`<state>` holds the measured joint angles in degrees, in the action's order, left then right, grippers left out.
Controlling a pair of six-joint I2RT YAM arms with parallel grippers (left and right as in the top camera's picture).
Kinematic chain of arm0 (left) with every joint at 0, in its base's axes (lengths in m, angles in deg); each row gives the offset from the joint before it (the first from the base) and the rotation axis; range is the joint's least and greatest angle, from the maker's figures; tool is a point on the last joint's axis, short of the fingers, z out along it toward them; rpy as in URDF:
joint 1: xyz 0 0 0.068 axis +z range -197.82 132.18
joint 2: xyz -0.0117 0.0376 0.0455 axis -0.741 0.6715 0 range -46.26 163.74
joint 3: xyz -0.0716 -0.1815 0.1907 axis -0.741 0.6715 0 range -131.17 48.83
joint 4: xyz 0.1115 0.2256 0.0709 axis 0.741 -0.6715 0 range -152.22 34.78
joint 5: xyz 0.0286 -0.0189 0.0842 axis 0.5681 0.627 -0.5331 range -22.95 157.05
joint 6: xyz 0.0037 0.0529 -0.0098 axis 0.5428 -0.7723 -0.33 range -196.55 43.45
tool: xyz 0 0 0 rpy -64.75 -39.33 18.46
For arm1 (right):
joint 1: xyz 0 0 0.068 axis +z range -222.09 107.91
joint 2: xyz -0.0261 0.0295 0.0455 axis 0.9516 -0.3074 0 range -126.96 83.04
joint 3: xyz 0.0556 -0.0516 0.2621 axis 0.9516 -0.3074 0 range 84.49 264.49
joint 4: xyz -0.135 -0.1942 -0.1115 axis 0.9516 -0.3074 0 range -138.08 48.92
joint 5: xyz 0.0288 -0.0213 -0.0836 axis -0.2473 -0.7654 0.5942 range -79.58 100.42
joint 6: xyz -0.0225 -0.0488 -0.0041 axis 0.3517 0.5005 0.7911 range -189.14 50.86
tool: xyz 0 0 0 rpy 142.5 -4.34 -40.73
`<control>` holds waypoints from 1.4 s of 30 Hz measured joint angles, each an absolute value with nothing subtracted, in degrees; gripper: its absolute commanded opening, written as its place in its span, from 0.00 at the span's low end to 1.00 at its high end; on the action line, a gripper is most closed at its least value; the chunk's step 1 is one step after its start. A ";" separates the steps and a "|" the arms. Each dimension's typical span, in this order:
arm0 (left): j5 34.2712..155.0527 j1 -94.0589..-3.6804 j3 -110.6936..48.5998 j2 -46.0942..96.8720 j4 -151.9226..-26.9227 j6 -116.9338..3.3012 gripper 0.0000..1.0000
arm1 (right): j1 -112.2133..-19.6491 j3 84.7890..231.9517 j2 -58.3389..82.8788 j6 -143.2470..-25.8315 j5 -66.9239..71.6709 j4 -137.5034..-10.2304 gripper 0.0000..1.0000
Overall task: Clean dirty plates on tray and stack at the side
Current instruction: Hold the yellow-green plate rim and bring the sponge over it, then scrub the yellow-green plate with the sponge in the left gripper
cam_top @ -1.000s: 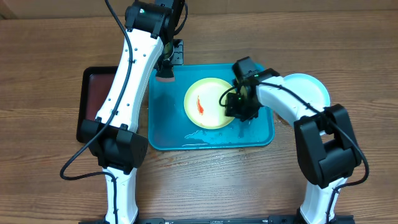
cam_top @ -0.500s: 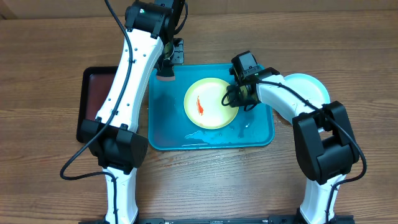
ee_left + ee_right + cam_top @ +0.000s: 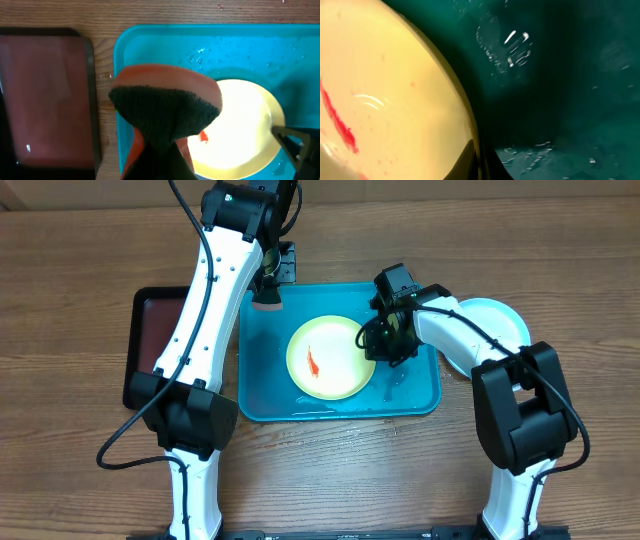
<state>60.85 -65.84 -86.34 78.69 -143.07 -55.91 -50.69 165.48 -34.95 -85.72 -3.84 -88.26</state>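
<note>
A pale yellow plate [image 3: 325, 360] with a red smear [image 3: 313, 362] lies on the wet turquoise tray [image 3: 262, 385]. My right gripper [image 3: 378, 340] is shut on the plate's right rim; in the right wrist view its fingers [image 3: 480, 160] pinch the rim of the plate [image 3: 385, 95]. My left gripper [image 3: 268, 295] hangs over the tray's far left corner, shut on an orange sponge [image 3: 165, 105] with a dark scrub face. From the left wrist, the plate [image 3: 240, 130] lies below and to the right of the sponge, apart from it.
A pale blue plate [image 3: 497, 322] rests on the table right of the tray, partly under the right arm. A black tray with a dark red inside [image 3: 150, 345] lies left of the turquoise one. Water drops [image 3: 512, 42] dot the tray floor.
The right gripper has shut on the yellow plate's rim, and the plate has slid left and nearer on the tray. The left arm and sponge have stayed put.
</note>
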 measured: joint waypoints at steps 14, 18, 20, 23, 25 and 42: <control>66.99 -66.52 -65.84 78.69 -128.64 -55.65 0.04 | -45.96 165.42 -36.24 -104.98 -4.35 -79.84 0.04; 67.47 -66.61 -60.82 78.69 -123.86 -55.65 0.04 | -44.87 165.44 -36.24 -106.02 -3.71 -79.71 0.04; 67.49 -66.61 -58.37 78.69 -121.91 -55.65 0.04 | -44.83 165.44 -36.24 -106.37 -3.67 -79.69 0.04; 67.36 -66.61 -55.11 78.69 -120.03 -55.65 0.04 | -44.85 165.44 -36.24 -106.44 -3.67 -79.69 0.04; 66.99 -66.61 -53.01 78.69 -119.09 -55.65 0.04 | -44.85 165.44 -36.24 -106.42 -3.67 -79.67 0.04; 81.37 -66.30 -46.74 78.67 -111.29 -67.49 0.04 | -44.85 165.44 -36.24 -106.42 -3.52 -79.69 0.04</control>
